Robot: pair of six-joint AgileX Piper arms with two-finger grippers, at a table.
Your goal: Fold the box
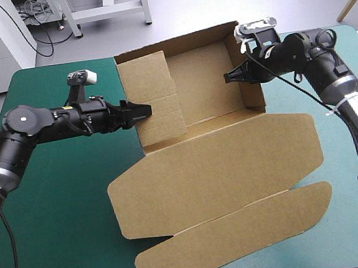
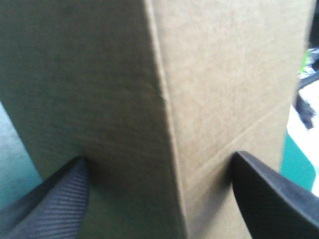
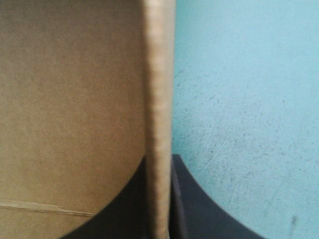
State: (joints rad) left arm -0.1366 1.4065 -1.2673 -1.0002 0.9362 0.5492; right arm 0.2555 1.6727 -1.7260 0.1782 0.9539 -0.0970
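Box [image 1: 214, 162] is laid on the teal-green surface [image 1: 51, 207]. The tray part is toward the far edge with its walls raised, and the lid panels are spread flat toward the near edge. Left pincer [image 1: 143, 110] is held apart at the left wall, with a wall corner between its tips. Right pincer [image 1: 229, 76] is clamped on the right wall's edge.

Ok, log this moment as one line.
box: walls raised, lid flat toward near edge | left hand: open, astride left wall | right hand: shut on right wall
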